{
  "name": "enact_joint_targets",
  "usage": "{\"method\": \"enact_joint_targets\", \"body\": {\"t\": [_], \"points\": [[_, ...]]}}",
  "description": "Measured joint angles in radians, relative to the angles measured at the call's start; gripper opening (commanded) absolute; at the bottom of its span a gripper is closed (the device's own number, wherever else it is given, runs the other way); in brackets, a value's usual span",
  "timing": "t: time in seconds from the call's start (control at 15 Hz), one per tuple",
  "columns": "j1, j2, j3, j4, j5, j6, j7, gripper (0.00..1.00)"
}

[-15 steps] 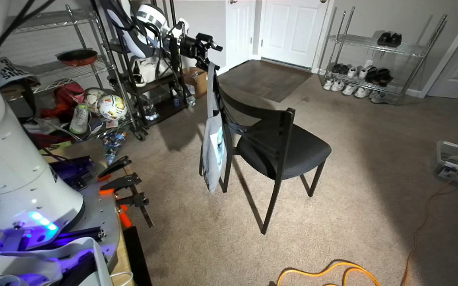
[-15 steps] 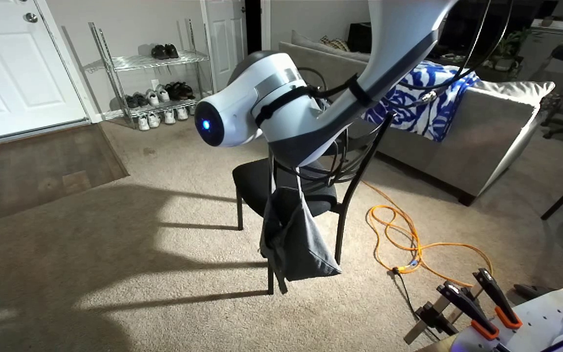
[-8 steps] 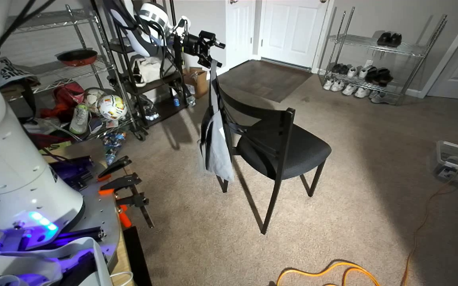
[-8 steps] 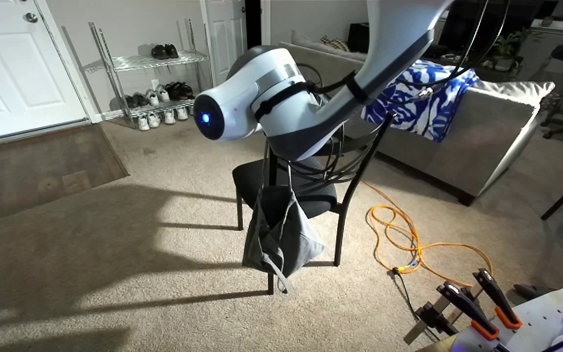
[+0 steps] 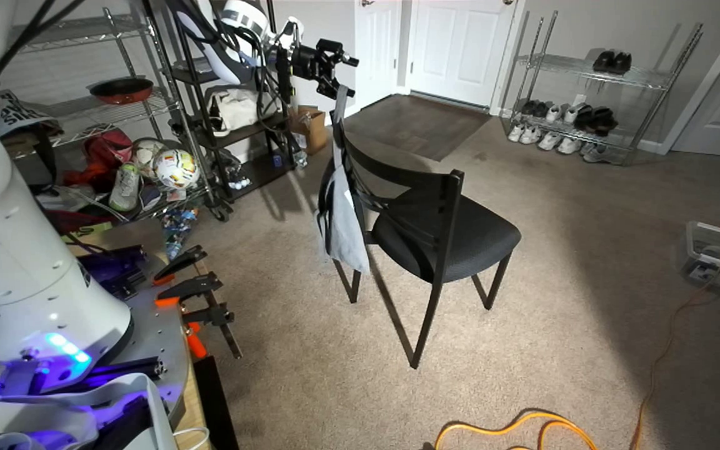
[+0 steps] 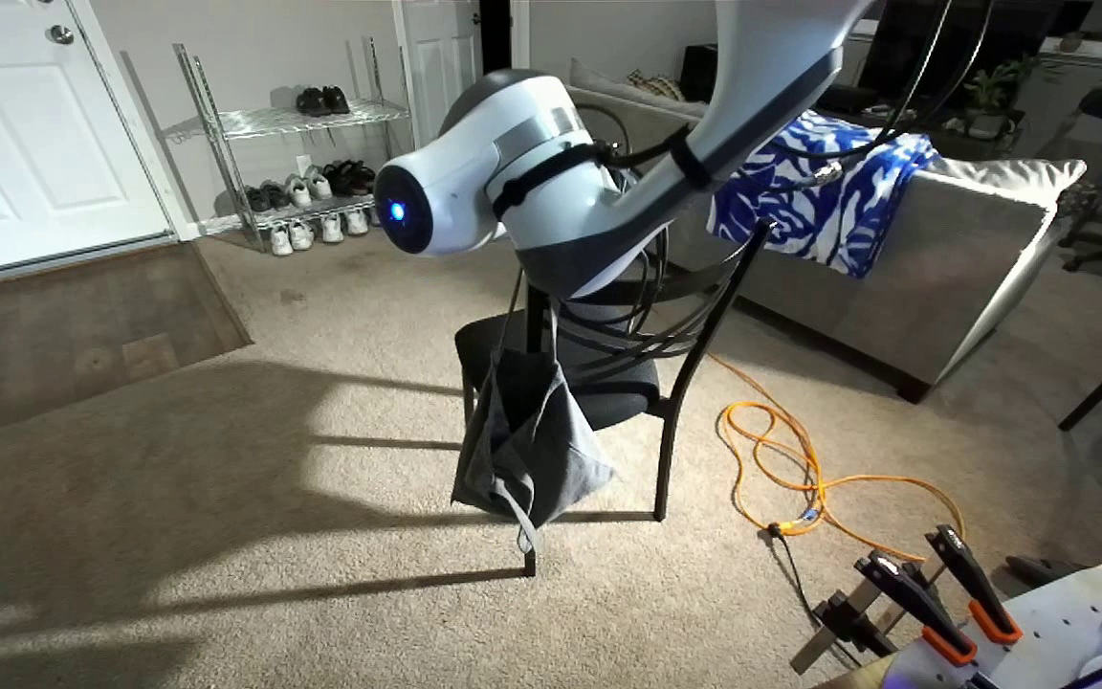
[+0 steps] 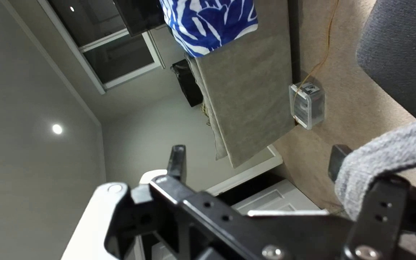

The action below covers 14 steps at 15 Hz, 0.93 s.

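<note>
Higher now! The grey bag (image 6: 561, 450) is raised beside the black chair (image 5: 479, 234), its strap (image 7: 385, 155) hooked over one finger of the spread-apart end effector (image 5: 352, 77); clearance is apparently being gained.

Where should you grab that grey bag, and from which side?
I'd take the raised strap by its top, coming in level from the side. The hanging bag pulls this strap into a narrow, taut loop, while the bag's body sags and looks floppy. In the wrist view, the strap goes round one finger of the open gripper.
</note>
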Motion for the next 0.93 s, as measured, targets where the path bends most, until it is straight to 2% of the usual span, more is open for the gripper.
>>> {"method": "enact_joint_targets", "body": {"t": [0.47,0.93], "points": [[-0.005,0.007,-0.021,0.0,0.082,-0.039,0.009,1.0],[-0.037,0.007,-0.022,0.001,0.262,-0.004,0.167,1.0]]}}
